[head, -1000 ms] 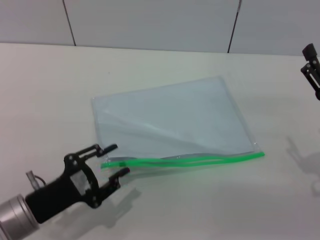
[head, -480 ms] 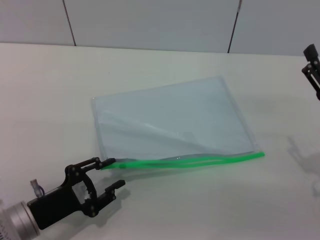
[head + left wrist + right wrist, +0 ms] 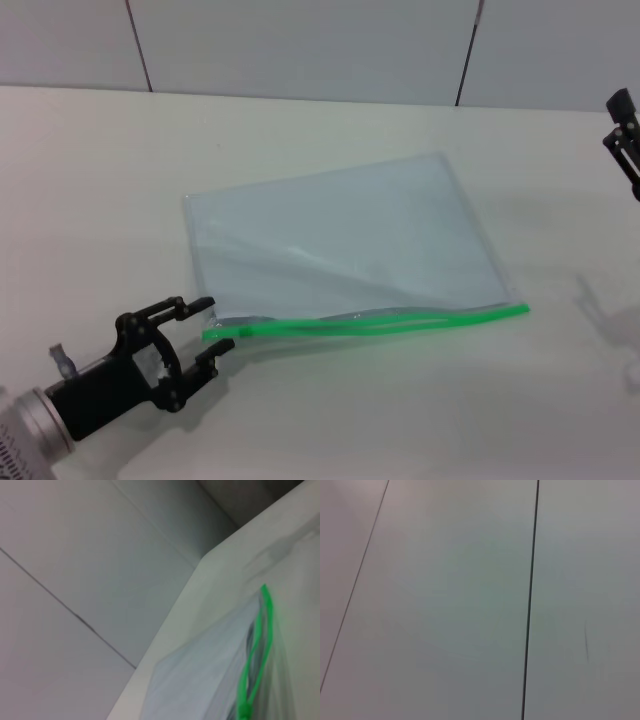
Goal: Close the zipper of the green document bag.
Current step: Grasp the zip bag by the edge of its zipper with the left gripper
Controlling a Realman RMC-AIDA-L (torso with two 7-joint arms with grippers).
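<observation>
The green document bag (image 3: 340,240) lies flat on the white table, a translucent pale blue pouch. Its bright green zipper (image 3: 380,321) runs along the near long edge, and the two strips gape apart in the middle. My left gripper (image 3: 208,323) stands open at the zipper's left end, one finger above that end and one below it, holding nothing. The left wrist view looks along the zipper (image 3: 255,650) and the bag (image 3: 200,685). My right gripper (image 3: 625,140) hangs at the far right edge, away from the bag.
The white table (image 3: 90,200) reaches a grey panelled wall (image 3: 300,45) at the back. The right wrist view shows only wall panels (image 3: 445,600).
My left gripper has drawn back to the left and a little lower, from reaching past the zipper's left end to standing open just at that end. The bag and the right arm have not moved.
</observation>
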